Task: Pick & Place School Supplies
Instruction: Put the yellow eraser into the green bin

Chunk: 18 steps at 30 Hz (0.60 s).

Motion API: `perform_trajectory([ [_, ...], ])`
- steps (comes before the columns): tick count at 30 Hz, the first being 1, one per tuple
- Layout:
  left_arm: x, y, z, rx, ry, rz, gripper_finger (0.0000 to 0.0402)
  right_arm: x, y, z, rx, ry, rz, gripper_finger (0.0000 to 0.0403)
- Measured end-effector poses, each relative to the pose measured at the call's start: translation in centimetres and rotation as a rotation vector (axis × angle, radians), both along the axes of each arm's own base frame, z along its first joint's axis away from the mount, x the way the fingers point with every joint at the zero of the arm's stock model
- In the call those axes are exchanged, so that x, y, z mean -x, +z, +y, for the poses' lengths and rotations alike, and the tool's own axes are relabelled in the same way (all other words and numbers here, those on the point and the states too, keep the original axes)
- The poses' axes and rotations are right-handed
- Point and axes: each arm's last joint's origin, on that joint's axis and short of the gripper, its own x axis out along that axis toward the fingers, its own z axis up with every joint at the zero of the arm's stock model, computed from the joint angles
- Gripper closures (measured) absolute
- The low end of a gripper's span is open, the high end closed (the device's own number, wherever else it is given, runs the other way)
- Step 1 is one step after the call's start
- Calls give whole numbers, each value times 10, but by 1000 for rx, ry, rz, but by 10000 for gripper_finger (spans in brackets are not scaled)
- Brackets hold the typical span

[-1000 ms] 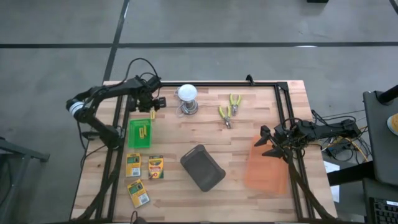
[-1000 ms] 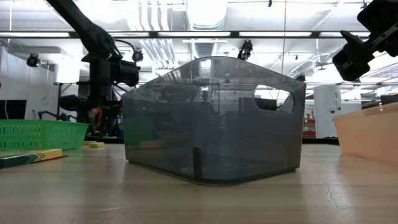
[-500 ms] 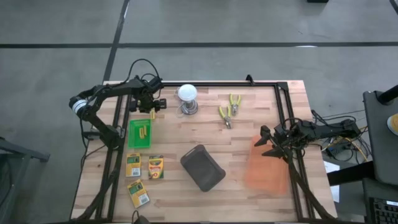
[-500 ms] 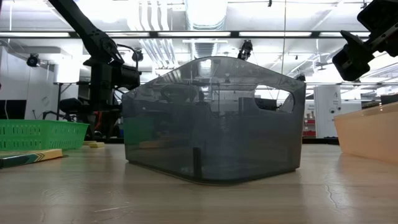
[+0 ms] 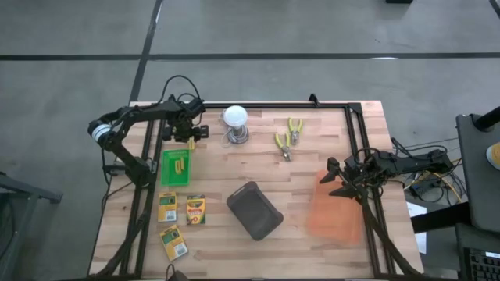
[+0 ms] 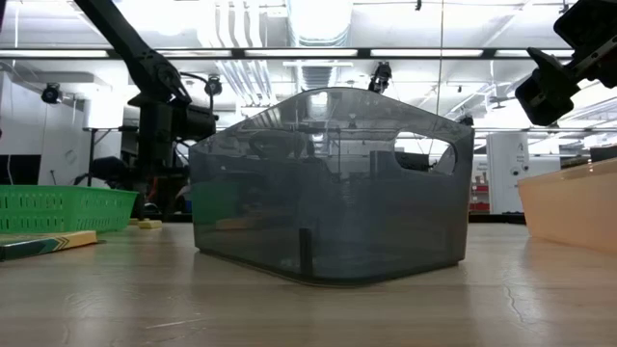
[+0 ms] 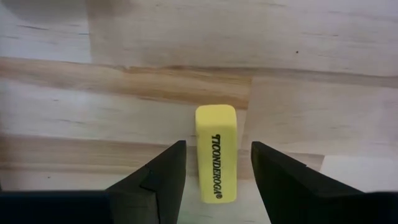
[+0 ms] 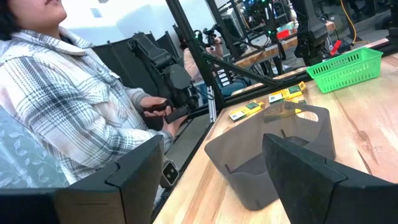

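Left end effector [image 7: 213,171] shifted slightly; open astride yellow eraser [image 7: 216,152] (lettering only in wrist view), ungripped.

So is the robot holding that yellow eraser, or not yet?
Not yet. The left gripper has one finger on each side of the yellow eraser, with gaps showing. The right gripper is open and empty.

Supplies sit along the table's [image 5: 305,168] left side.
Three crayon boxes [image 5: 173,215] lie near the basket [image 5: 175,167]; the eraser [image 7: 216,152] rests between the left gripper's [image 7: 214,171] jaws.
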Motion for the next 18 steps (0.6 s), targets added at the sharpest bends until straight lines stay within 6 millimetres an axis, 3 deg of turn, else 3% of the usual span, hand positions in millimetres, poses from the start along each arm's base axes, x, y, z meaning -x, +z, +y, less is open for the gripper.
perform_trajectory([
  [18,-2,-6,2,-4,-20,4,216,0,0,0,0,0,0,135],
])
